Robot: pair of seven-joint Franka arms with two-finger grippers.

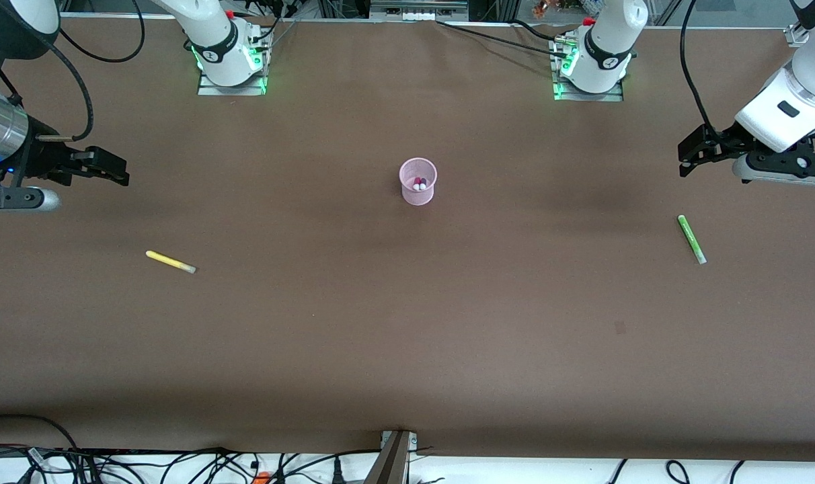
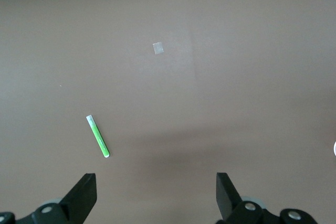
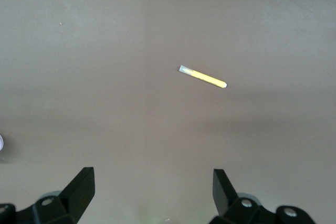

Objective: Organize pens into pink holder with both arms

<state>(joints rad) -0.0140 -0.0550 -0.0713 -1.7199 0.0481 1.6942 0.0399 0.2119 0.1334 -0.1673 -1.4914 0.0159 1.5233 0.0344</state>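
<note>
Front view shows the holder [image 1: 418, 181] upright mid-table, between the two hands and well apart from both, with two pens [image 1: 419, 183] standing inside, one magenta and one dark; only their pale caps and a bit of colour show. The yellow pen [image 1: 170, 261] lies flat on the table [image 1: 407, 323] near the right hand [image 1: 115, 169], nearer the front camera than it. The green pen [image 1: 691, 238] lies flat near the left hand [image 1: 691, 153], likewise nearer the camera. Both hands hang above the table at their own ends, fingers spread wide, holding nothing. A small pale patch [image 2: 158, 49] marks the table in the left wrist view.
</note>
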